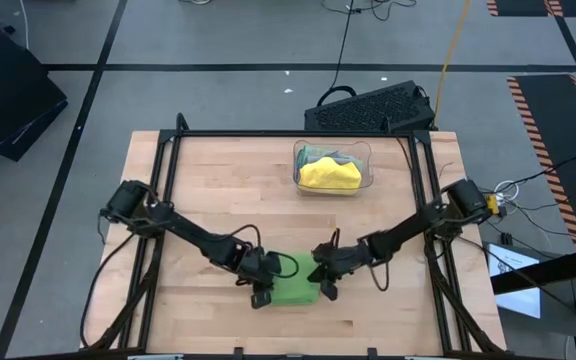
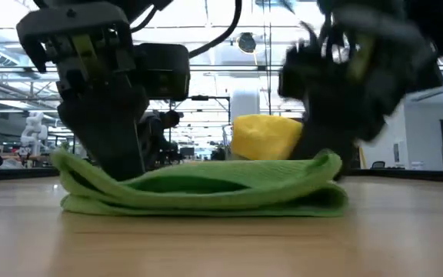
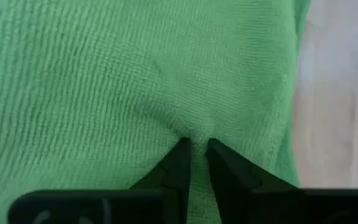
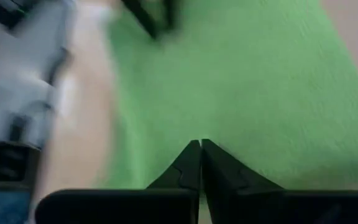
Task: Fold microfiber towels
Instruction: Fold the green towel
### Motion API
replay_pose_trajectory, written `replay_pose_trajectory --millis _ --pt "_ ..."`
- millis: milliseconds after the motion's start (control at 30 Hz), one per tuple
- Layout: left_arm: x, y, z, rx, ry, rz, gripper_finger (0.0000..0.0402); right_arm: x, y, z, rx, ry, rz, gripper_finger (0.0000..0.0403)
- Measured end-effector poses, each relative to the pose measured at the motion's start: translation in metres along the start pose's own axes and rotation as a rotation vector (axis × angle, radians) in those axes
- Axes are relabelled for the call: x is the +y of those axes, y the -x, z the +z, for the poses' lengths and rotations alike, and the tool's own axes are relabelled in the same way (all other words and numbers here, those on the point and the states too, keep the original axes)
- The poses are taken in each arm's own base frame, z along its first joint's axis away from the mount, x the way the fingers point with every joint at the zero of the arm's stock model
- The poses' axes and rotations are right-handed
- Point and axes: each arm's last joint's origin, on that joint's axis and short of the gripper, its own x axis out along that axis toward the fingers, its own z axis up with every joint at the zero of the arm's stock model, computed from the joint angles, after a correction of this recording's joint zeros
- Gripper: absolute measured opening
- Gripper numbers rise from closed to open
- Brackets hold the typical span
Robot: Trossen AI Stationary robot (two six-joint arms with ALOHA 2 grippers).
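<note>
While both arms reach inward over the near part of the wooden table, the bright green towel lies flat between their grippers, close to the table's front edge. At the towel's left side, the left gripper is pressed down onto the cloth; its fingers stand almost together with a small ridge of green fabric puckered up between the tips, so it pinches the towel. At the towel's right edge the right gripper has its fingers pressed fully together just over the green surface, and whether any cloth is caught between them cannot be told. Seen from table height, the towel is doubled over on itself, with an upper layer resting on a lower one, both ends rounded and slightly lifted and the middle sagging a little. Its weave shows fine ribbed rows and a plain edge along one side. Well behind it, toward the table's far edge, a clear plastic bin holds a yellow towel heaped over other cloths.
</note>
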Motion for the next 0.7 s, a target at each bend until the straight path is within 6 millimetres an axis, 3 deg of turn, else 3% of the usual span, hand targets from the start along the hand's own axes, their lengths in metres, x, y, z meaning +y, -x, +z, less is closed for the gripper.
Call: replay_pose_trajectory --millis 133,200,333,433,533,700 --pt "0.001 0.008 0.003 0.022 0.004 -0.059 0.006 -0.008 -0.002 -0.006 0.061 -0.054 -0.06 0.0005" --pt "0.003 0.022 0.006 0.015 0.01 -0.059 0.006 -0.008 0.001 -0.002 0.063 -0.055 -0.039 0.0001" --pt "0.004 0.06 0.025 -0.142 0.017 -0.053 0.006 0.005 0.017 0.018 -0.011 -0.044 0.047 0.0001" --pt "0.01 0.073 0.033 -0.247 0.001 0.03 0.006 0.009 0.03 0.033 -0.089 -0.036 0.053 0.0001" --pt "0.02 0.074 0.039 -0.285 -0.03 0.089 0.006 0.006 0.036 0.043 -0.188 -0.04 -0.018 0.0001" --pt "0.043 0.046 0.042 -0.194 -0.009 0.139 0.006 -0.02 0.022 0.04 -0.157 -0.06 -0.126 0.0"
